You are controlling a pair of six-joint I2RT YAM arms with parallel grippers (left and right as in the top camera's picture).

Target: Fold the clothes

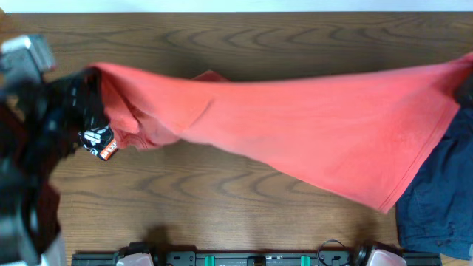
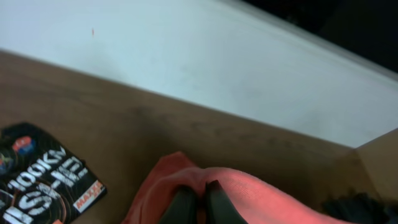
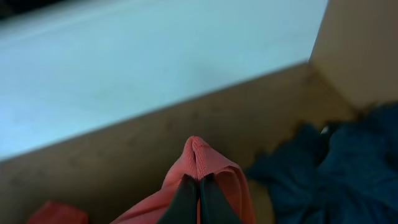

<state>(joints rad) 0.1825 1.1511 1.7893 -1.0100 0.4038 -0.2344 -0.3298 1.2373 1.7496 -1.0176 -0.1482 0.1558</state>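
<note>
A red garment (image 1: 310,125) is stretched in the air across the wooden table (image 1: 222,192), held at both ends. My left gripper (image 2: 197,188) is shut on its left end, near the overhead view's left edge (image 1: 87,81). My right gripper (image 3: 199,180) is shut on a pinched fold of its right end, at the overhead view's right edge (image 1: 464,77). The cloth sags towards the front in the middle. The red cloth shows in the left wrist view (image 2: 261,193) and the right wrist view (image 3: 214,162).
A dark blue garment (image 1: 440,199) lies heaped at the right, also in the right wrist view (image 3: 348,162). A black printed garment (image 2: 37,177) lies at the left under the left arm (image 1: 100,140). A white wall runs behind the table.
</note>
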